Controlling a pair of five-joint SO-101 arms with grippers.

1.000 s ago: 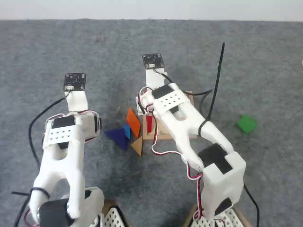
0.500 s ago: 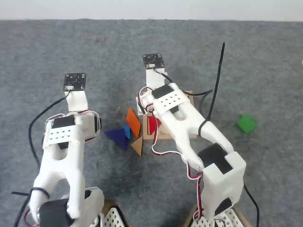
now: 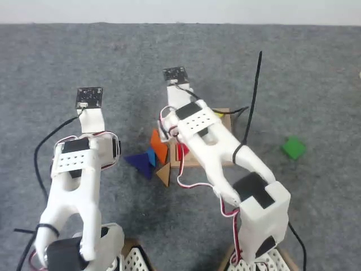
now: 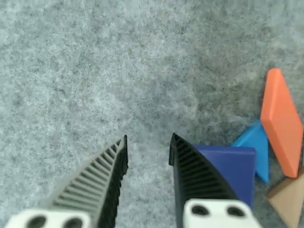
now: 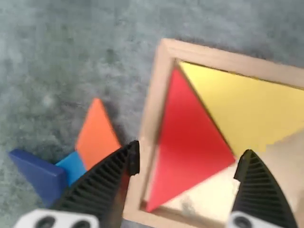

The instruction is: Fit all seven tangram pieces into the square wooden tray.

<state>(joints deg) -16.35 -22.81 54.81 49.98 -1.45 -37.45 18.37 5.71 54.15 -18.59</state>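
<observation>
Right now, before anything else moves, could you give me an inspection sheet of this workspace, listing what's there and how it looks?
Surface: grey carpet, flat.
Job's things: wooden tray holds red triangle and yellow piece; orange piece, dark blue triangle, light blue triangle and tan triangle cluster beside the tray; green piece lies apart on the other side.
Clutter: nothing seen.
Claws: left claw open, over carpet beside the dark blue triangle; right claw open, over the red triangle.
Cables: black cable loops off the left arm; red and white wires hang along the right arm.
Surroundings: pale strip beyond the carpet.
</observation>
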